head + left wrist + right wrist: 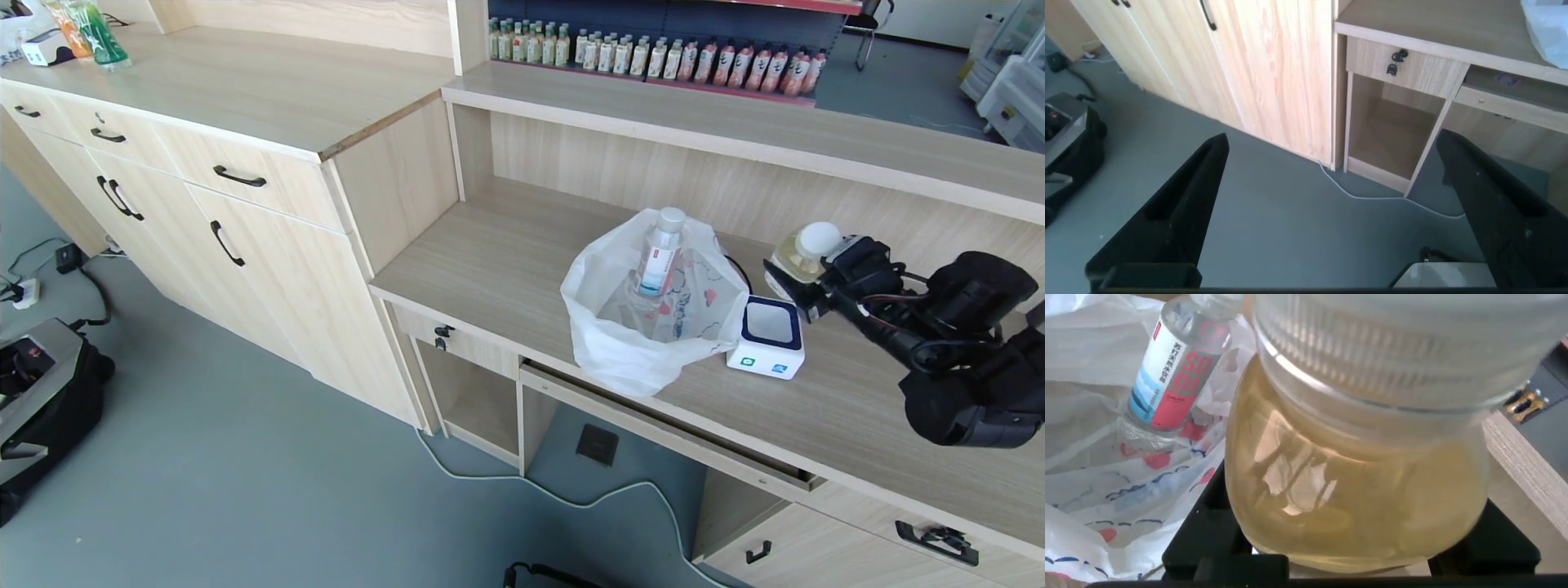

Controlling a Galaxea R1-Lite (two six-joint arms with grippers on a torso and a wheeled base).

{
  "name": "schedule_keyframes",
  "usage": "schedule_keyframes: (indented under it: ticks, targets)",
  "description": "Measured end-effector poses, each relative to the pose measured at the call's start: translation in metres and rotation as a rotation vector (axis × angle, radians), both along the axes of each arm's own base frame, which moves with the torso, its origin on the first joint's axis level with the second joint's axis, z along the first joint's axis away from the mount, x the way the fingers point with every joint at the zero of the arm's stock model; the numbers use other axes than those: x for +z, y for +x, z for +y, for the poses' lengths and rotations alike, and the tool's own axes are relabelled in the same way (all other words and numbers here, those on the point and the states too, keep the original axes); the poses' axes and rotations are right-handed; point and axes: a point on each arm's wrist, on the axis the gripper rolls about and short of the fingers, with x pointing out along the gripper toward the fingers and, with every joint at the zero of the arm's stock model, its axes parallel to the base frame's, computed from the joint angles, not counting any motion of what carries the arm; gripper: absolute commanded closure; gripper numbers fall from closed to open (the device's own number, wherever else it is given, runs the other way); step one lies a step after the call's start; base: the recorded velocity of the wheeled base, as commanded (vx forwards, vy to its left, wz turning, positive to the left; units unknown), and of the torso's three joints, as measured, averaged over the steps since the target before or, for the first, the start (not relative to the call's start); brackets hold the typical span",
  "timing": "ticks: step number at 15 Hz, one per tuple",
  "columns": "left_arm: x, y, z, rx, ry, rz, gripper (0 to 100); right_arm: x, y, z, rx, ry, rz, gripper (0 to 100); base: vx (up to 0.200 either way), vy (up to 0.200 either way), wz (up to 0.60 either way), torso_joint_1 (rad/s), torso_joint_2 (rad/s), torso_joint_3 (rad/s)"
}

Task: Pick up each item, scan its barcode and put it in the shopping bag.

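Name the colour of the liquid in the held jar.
Liquid in the jar is pale yellow, clearest in the right wrist view.

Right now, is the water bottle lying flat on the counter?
No, the water bottle stands inside the white shopping bag, cap up.

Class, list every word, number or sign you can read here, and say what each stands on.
Label of the clear plastic bottle: small print in view, not surely readable.
Front of the white square scanner: two small coloured signs, no legible words.
Labels of the far shelf's drink bottles: too small.
Side of the pale yellow jar: no print shown.
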Motion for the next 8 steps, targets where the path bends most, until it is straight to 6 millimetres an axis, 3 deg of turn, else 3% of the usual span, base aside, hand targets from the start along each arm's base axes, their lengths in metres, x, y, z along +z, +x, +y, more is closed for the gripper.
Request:
schedule_keyframes:
  ticks: [4, 8]
  targets:
    - [0.0, 0.0, 0.0, 0.0, 0.0, 0.0, 0, 0.057, -0.065, -0.012, -0.189, 0.364, 0.123, 100, 0.0, 0.0, 0.0, 0.0, 0.0, 0.0]
    - [0.0, 0.0, 0.0, 0.0, 0.0, 0.0, 0, 0.078, -0.145, -0.021, -0.438, 0.841, 0.363, 100, 0.0, 0.0, 0.0, 0.0, 0.0, 0.0]
